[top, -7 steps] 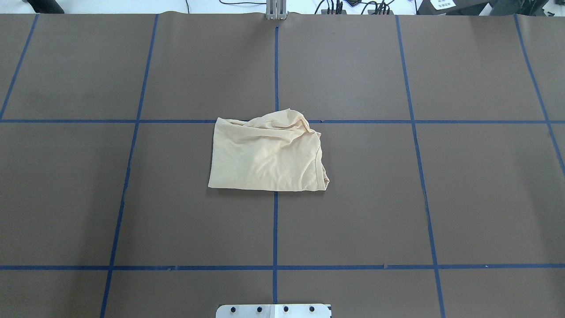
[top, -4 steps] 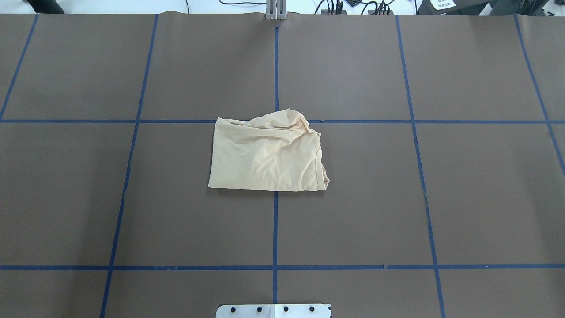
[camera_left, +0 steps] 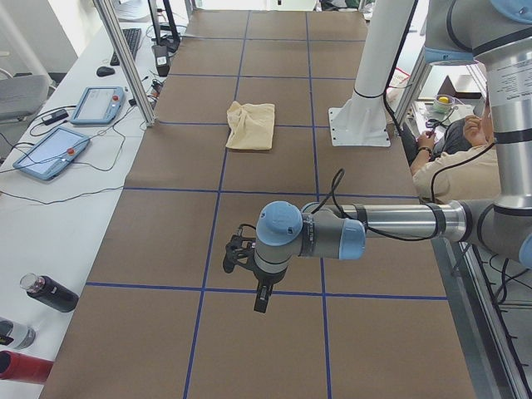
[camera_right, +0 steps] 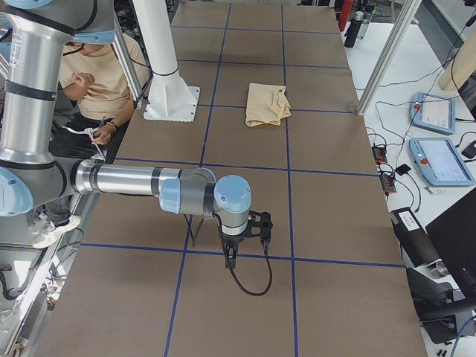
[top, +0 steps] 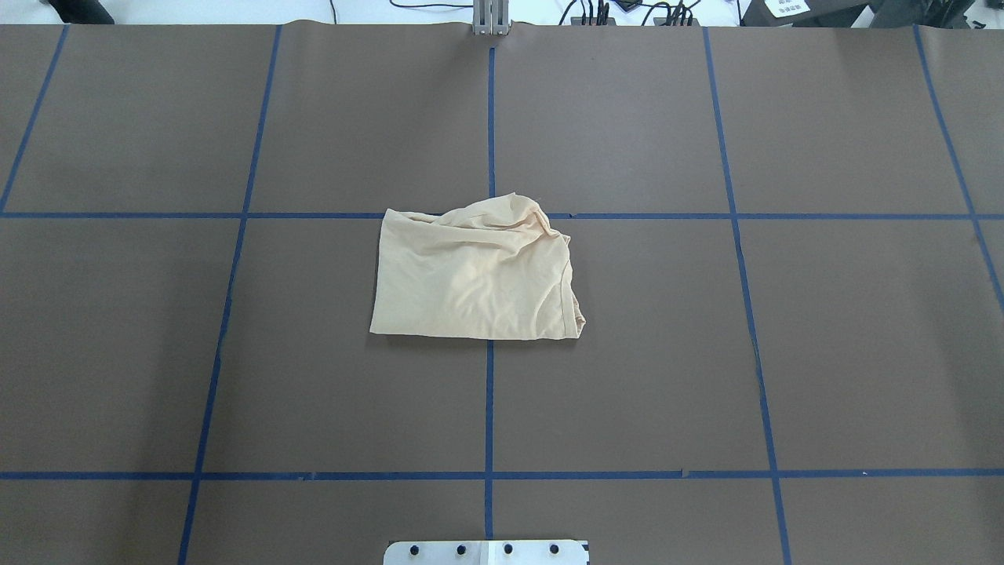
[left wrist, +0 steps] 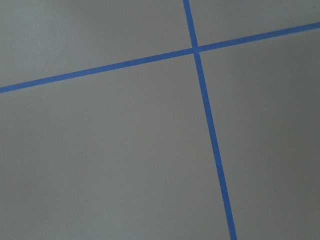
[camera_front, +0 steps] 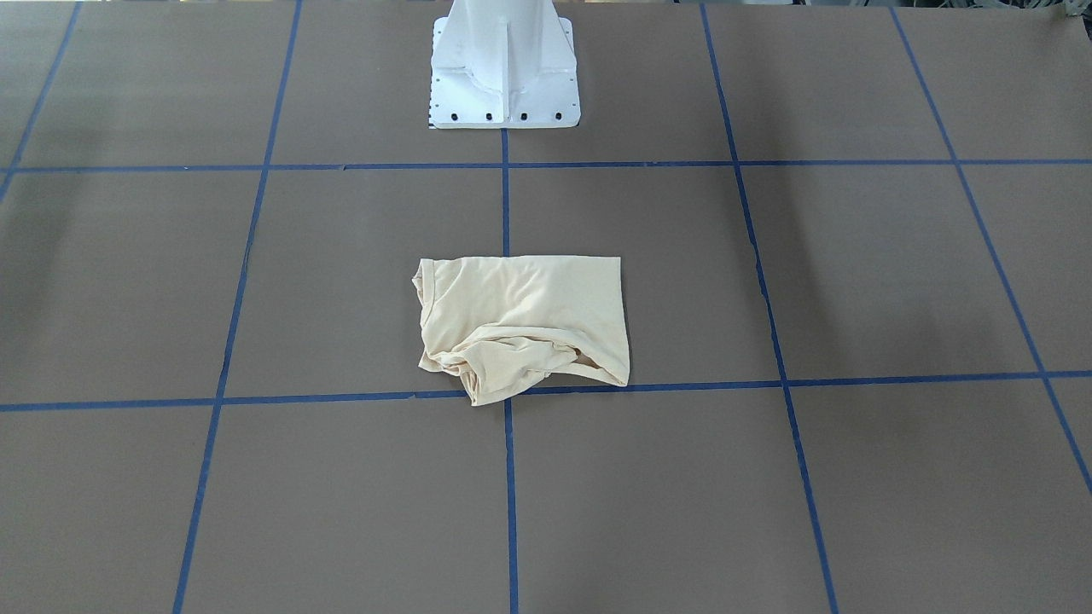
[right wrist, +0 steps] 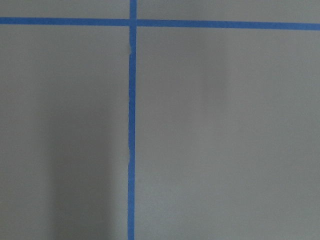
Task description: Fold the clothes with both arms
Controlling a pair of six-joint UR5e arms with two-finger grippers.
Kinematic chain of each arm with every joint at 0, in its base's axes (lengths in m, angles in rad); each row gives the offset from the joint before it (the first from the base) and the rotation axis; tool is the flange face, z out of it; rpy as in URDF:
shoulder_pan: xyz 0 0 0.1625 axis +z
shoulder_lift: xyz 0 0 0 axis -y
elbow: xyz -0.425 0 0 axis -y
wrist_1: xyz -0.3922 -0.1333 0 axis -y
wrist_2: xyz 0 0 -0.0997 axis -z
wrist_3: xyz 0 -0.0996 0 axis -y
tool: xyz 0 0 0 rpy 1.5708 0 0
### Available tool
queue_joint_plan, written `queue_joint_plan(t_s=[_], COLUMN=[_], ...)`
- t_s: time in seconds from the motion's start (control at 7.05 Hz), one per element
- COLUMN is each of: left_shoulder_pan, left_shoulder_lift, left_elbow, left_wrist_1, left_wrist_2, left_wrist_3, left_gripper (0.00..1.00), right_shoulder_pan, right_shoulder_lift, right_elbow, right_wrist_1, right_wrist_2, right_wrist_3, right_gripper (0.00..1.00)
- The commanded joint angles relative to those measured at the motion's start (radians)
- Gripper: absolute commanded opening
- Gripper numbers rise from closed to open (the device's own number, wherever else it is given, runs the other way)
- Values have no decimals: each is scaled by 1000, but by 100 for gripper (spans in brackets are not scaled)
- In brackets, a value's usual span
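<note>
1. T-shirt [top: 477, 271]: thin, pale cream-yellow knit folded to a rough rectangle. It lies on the table straight out from the white base pedestal [camera_front: 505, 64], apart from it and across the centre line of blue tape [top: 489, 408].
2. Shirt detail: the edge nearest the pedestal is straight and flat, while the far edge is bunched in soft wrinkles, clearest in the front-facing view. A curved neckline seam runs along the side toward the robot's right.
3. Left gripper [camera_left: 263, 296]: black, hanging downward from a grey arm with light blue caps. It shows only in the exterior left view, well off from the pedestal, and whether its fingers are spread or pressed together cannot be told.
4. Right gripper [camera_right: 230, 257]: same build, shown only in the exterior right view, well off to the pedestal's other side. Finger state cannot be told.
5. Table cover [top: 235, 353]: matte brown sheet. Both wrist views show only this sheet and crossed tape.
6. Side views only: a seated person [camera_right: 100, 74] behind the pedestal.
</note>
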Motion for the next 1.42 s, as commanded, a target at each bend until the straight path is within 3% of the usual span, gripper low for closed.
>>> queue_joint_plan(t_s=[0.0,1.28], left_shoulder_pan=[0,0], left_shoulder_lift=[-1,-9], left_elbow=[-4,-27], left_wrist_1=[0,-3], left_wrist_2=[0,4], left_wrist_3=[0,0], left_gripper=[100,100], right_shoulder_pan=[0,0], right_shoulder_lift=[0,-11], right_elbow=[2,-3], right_wrist_1=[0,0], right_wrist_2=[0,-1], right_wrist_3=[-2,-2], right_gripper=[100,100])
